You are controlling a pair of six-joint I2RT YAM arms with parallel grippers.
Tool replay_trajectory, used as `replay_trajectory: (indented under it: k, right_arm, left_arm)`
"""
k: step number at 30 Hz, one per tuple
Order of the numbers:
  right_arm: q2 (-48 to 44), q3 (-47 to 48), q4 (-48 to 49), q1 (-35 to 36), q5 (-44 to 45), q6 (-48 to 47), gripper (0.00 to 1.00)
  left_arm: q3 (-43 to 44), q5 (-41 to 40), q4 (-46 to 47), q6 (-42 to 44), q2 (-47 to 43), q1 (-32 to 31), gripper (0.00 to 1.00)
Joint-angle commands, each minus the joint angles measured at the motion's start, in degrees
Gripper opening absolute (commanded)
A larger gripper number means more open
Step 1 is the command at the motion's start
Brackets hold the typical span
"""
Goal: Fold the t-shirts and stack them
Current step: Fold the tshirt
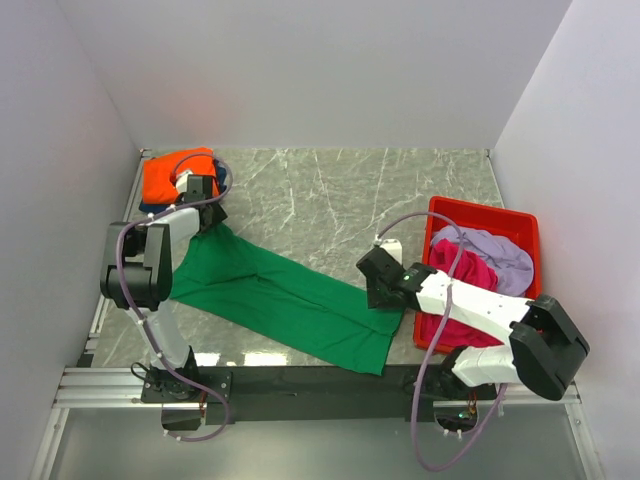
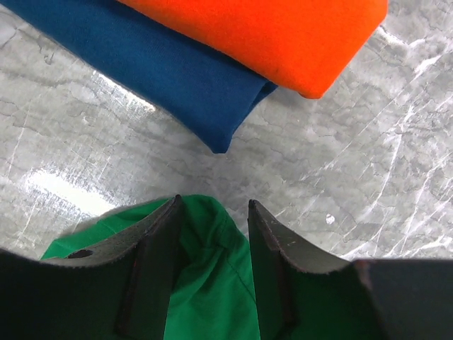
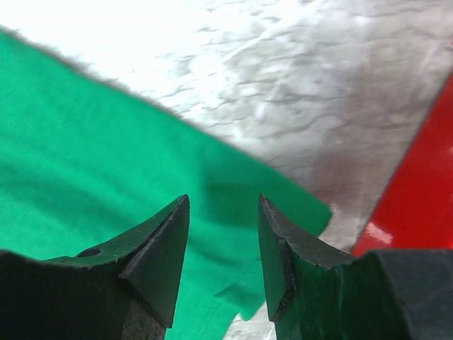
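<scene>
A grey marble surface (image 1: 330, 190) sits between plain white walls. From above, the green shirt (image 1: 290, 300) lies stretched long across the near part of it. The left fingers (image 1: 210, 221) are at its far left end. The right fingers (image 1: 379, 296) are at its near right end. A folded orange shirt (image 1: 165, 178) is in the far left corner. A red bin (image 1: 480, 210) on the right holds the magenta shirt (image 1: 478, 270) and the lilac shirt (image 1: 505, 255).

The left wrist view shows the orange shirt lying on a folded navy shirt (image 2: 163, 71). The left fingers stand a little apart, with green cloth bunched between them but not squeezed.

In the right wrist view, the right fingers stand a little apart just over the green shirt's edge, holding nothing.
</scene>
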Motion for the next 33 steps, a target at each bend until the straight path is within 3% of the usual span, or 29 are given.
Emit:
replay_trajectory:
  k: [1, 14, 20, 25, 26, 29, 33]
  right_arm:
    - [-1.4, -0.5, 1.6, -2.0, -0.3, -2.0, 0.51]
    - [3.7, 1.6, -0.4, -7.8, -2.5, -4.0, 0.51]
    - [6.5, 2.4, -2.6, -8.2, -4.0, -3.6, 0.50]
    - [6.0, 2.3, -3.5, -8.2, -4.7, -3.4, 0.37]
    - [6.1, 2.3, -3.7, -8.3, -4.7, -3.4, 0.30]
    - [7.0, 2.5, -3.9, -8.3, -4.7, -3.4, 0.13]
    - [8.5, 2.9, -4.4, -8.2, -4.4, -3.3, 0.00]
  left_arm:
    - [0.7, 2.9, 1.8, -1.0, -1.0, 1.2, 0.48]
    - [0.8, 8.5, 2.4, -0.9, -0.3, 3.2, 0.45]
    - [1.5, 10.1, 2.4, -0.3, 0.3, 3.2, 0.38]
    - [1.6, 11.0, 2.4, 0.0, 1.2, 4.6, 0.34]
    - [1.6, 11.1, 2.4, -0.1, 1.2, 4.7, 0.32]
    - [1.2, 11.4, 2.6, -0.1, 1.2, 5.3, 0.23]
    - [1.0, 12.0, 2.8, 0.0, 1.7, 6.1, 0.10]
